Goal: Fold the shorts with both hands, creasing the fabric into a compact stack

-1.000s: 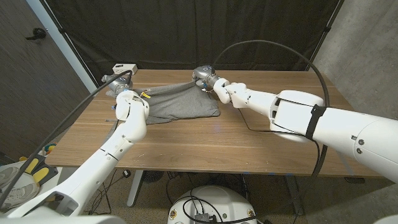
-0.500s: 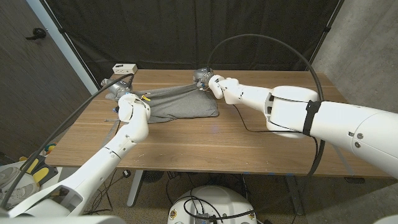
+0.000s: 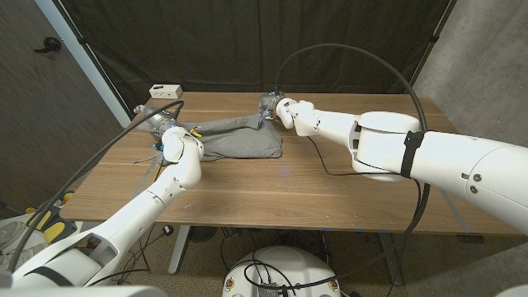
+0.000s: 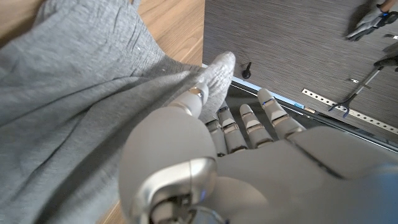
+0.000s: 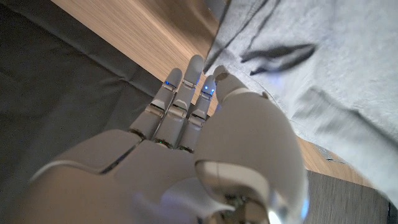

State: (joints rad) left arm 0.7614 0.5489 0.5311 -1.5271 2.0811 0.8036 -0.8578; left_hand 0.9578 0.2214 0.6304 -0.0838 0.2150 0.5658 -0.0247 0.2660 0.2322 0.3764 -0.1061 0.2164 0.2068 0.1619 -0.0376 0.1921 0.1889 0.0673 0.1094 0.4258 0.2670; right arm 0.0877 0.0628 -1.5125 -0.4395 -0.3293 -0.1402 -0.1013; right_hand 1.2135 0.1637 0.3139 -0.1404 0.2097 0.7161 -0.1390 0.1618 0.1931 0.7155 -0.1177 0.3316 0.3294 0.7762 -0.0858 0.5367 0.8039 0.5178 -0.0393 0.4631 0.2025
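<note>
I take the table [image 3: 330,198] as my reference, and its near half carries nothing but the bare wood my two arms cross. Past the middle, toward the far left part, lie the grey shorts [image 3: 239,147], already doubled over in part, with the upper layer lifted off the wood at its left end and stretched between my hands. My left hand [image 3: 162,120] is at the shorts' left end near the table's left edge; in the left wrist view a fold of cloth [image 4: 93,112] is pinched between thumb and fingers [image 4: 245,121], the rest of them lying close together. My right hand [image 3: 271,106] is at the shorts' far right corner, close to the table's far edge; in the right wrist view the fingers [image 5: 180,93] lie narrow and together against the fabric with the thumb pressed to it, so I judge it holds the cloth. Beyond, on the far left corner of the table, sits a small white box [image 3: 166,89]. I judge the step is mid-fold: only the left end raised, the crease not yet laid. Next calls for my left hand to let go of its end and draw away.
</note>
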